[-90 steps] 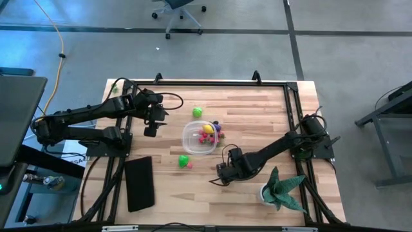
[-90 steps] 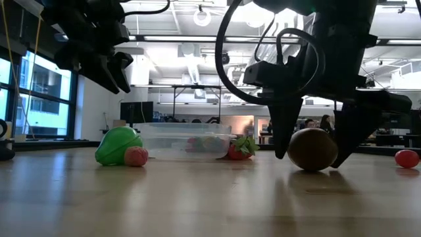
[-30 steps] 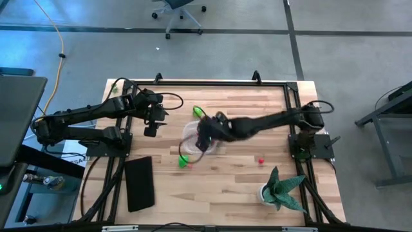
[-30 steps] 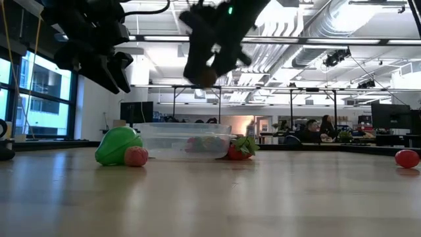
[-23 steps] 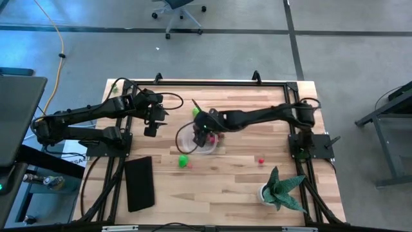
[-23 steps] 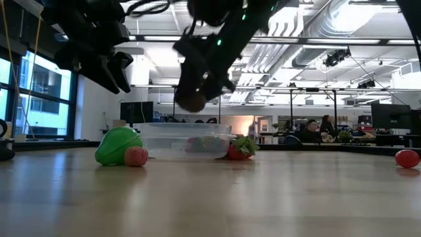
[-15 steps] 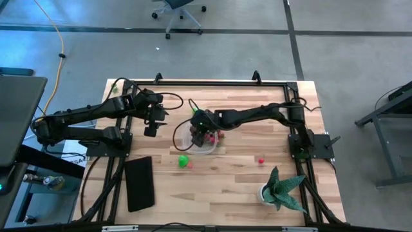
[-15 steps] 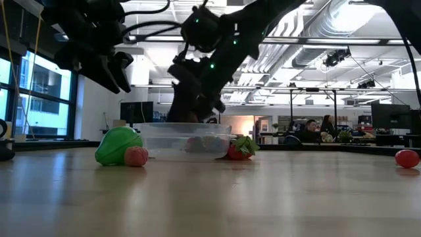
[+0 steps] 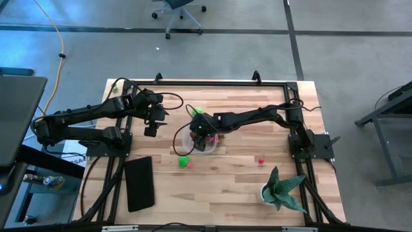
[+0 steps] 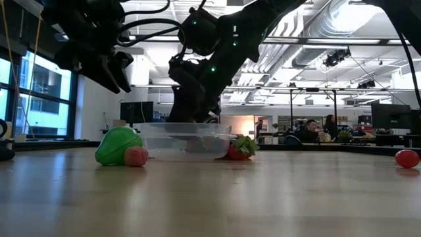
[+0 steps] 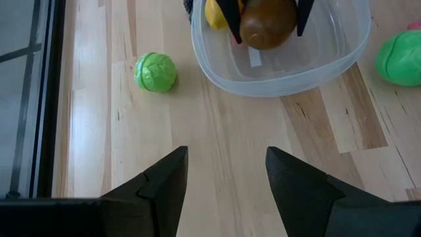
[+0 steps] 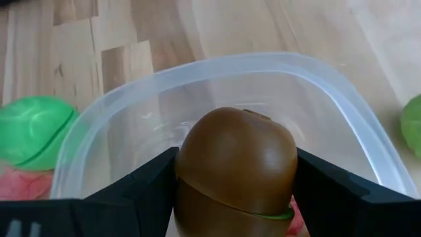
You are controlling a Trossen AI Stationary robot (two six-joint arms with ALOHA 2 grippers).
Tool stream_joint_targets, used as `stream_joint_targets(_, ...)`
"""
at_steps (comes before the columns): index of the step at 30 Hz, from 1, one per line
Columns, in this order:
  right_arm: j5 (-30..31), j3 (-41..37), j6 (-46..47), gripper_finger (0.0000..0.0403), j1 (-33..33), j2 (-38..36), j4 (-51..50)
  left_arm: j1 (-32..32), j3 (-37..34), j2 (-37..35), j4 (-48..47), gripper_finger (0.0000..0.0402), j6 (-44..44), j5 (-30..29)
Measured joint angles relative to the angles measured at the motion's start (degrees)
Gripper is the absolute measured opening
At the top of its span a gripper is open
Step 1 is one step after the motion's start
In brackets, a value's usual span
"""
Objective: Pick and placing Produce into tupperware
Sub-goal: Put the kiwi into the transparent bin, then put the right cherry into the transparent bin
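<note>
The right tool (image 9: 201,133) is clenched on a brown kiwi (image 12: 235,172), held just inside the clear tupperware (image 11: 329,56) near the table's (image 9: 257,187) middle. The kiwi's long axis runs roughly along the fingers, its rounded end pointing away from the wrist. The left tool (image 11: 223,178) hangs released, well to the tub's left.

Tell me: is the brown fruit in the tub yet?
In the tub, yes: the brown fruit is inside the rim, gripped by the right gripper.
</note>
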Motion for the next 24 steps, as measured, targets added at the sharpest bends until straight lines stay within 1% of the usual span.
stream_joint_targets(4, 0.1, 0.0, 0.0, 0.0258, 0.0, 0.0, -0.2, 0.0, 0.0, 0.0, 0.0, 0.0193, 0.0, 0.0)
stream_joint_targets(14, 0.9, 0.0, -0.3, 0.0301, 0.0, 0.0, -0.2, 0.0, 0.0, 0.0, 0.0, 0.0193, 0.0, 0.0)
stream_joint_targets(19, 1.6, 0.0, -0.4, 0.0307, 0.0, -0.1, -0.2, 0.0, 0.0, 0.0, 0.0, 0.0193, 0.0, 0.0)
stream_joint_targets(22, 1.5, 1.0, 2.5, 0.0307, 0.0, -1.1, -4.0, 0.0, 0.0, 0.0, 0.0, 0.0193, 0.0, 0.0)
stream_joint_targets(24, 1.8, 1.8, 5.6, 0.0307, 0.0, -3.1, -7.9, 0.0, 0.0, 0.0, 0.0, 0.0193, 0.0, 0.0)
